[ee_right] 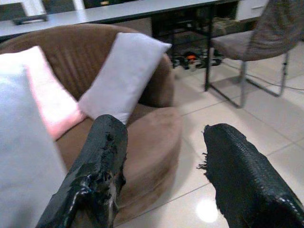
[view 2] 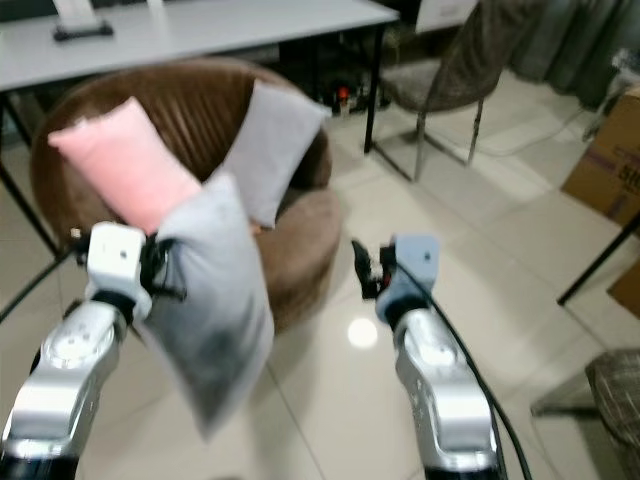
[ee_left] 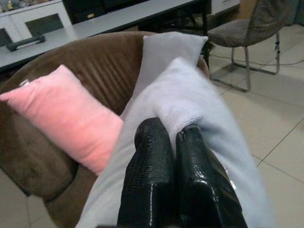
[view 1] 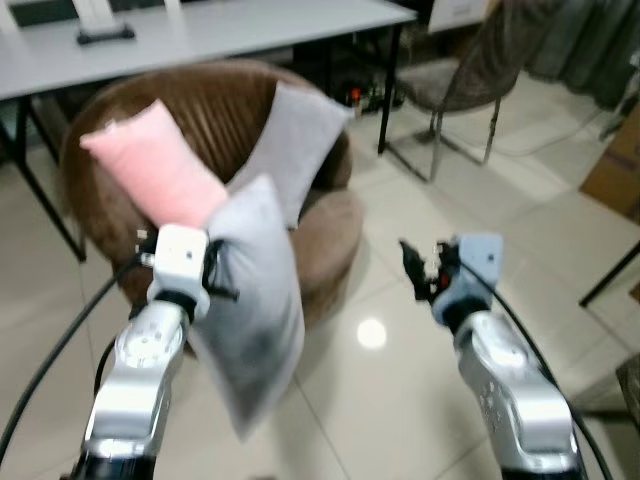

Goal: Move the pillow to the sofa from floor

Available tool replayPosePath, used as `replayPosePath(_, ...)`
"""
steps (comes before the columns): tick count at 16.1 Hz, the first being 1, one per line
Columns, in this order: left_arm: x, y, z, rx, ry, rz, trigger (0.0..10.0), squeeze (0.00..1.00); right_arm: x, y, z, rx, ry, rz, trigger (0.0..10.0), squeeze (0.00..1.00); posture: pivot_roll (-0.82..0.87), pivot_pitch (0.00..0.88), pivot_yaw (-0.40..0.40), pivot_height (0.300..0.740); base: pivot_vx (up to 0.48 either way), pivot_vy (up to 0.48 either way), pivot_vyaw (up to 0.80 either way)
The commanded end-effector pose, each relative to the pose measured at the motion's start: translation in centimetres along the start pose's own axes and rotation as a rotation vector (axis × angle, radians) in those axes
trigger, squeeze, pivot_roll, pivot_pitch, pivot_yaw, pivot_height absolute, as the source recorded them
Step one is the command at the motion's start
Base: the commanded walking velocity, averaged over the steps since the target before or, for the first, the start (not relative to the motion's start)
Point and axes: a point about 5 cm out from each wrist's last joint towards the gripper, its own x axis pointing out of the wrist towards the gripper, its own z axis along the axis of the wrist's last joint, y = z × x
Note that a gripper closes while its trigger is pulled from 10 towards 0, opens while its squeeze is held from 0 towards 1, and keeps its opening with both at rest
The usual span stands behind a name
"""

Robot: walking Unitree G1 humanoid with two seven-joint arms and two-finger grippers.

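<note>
Left gripper [ee_left: 166, 142] pinches the grey pillow [view 1: 250, 300], which hangs below it.

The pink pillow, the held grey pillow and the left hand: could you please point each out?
pink pillow [view 1: 150, 165], left eye view, middle of its face.
held grey pillow [view 1: 255, 300], left eye view, hanging middle.
left hand [ee_left: 173, 142], left wrist view, between its fingertips.

The room is evenly and brightly lit from overhead; a round glare spot sits on the glossy floor tiles [view 1: 371, 333] near the brown sofa [view 1: 330, 240]. Both head views are softly blurred throughout. Shadows are faint, darkest under the far worktop [view 1: 200, 35].
</note>
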Motion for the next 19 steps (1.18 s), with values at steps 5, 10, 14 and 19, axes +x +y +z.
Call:
replayPosePath(5,0.23,-0.45,1.59,-0.001,-0.075,-0.017,10.0,0.00,0.06,-0.88,0.12,0.001,-0.005,-0.030,10.0,0.00,0.03,0.000,0.043,0.740,0.356,0.000,-0.58)
replayPosePath(10,0.35,-0.50,1.65,-0.004,-0.075,-0.016,10.0,0.00,0.19,-1.04,0.38,-0.005,-0.016,-0.032,10.0,0.00,0.03,0.000,0.047,0.740,0.359,0.000,0.00)
replayPosePath(14,0.39,-0.48,1.67,-0.006,-0.076,-0.012,10.0,0.00,0.30,-1.27,0.41,-0.020,-0.012,-0.036,10.0,0.00,0.03,0.000,0.042,0.740,0.358,0.000,0.00)
replayPosePath(19,0.41,-0.53,1.66,-0.004,-0.076,-0.012,10.0,0.00,0.35,-1.40,0.46,-0.015,-0.015,-0.040,10.0,0.00,0.03,0.000,0.043,0.740,0.359,0.000,0.00)
